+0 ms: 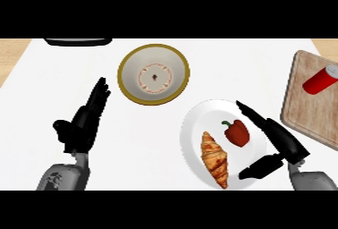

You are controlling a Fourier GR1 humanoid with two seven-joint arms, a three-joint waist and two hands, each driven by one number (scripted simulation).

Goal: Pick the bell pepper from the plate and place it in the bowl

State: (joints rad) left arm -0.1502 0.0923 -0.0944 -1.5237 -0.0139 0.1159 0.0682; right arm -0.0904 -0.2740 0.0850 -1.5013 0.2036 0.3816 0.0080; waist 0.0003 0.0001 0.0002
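Nearest, at the bench's front edge, two grey forearms come in, one at each front corner. The right hand [280, 142] lies over the right rim of the white plate [192, 134], fingers straight and held together, pointing away toward the far-left, with the thumb spread out low toward the plate's near rim; it grips nothing, and its fingers pass just beside the bell pepper without closing on it. The left hand [84, 120] rests on the left part of the bench, well apart from the plate, fingers straight and slightly fanned, pointing toward the far edge, holding nothing. The plate sits right of the bench's middle, toward the front. On it lies the red bell pepper [237, 133] with its green stem turned to the far side (it lies in the plate's right half), and to its left, nearer the front, a golden croissant [215, 158] set lengthwise. Farther back, near the middle of the bench, stands the bowl [153, 74], cream inside with a dark gold rim. At the right edge lies a wooden cutting board [305, 112] carrying a red can [321, 80] on its side. At the far edge, left of the bowl, a dark object [78, 42] is partly cut off.
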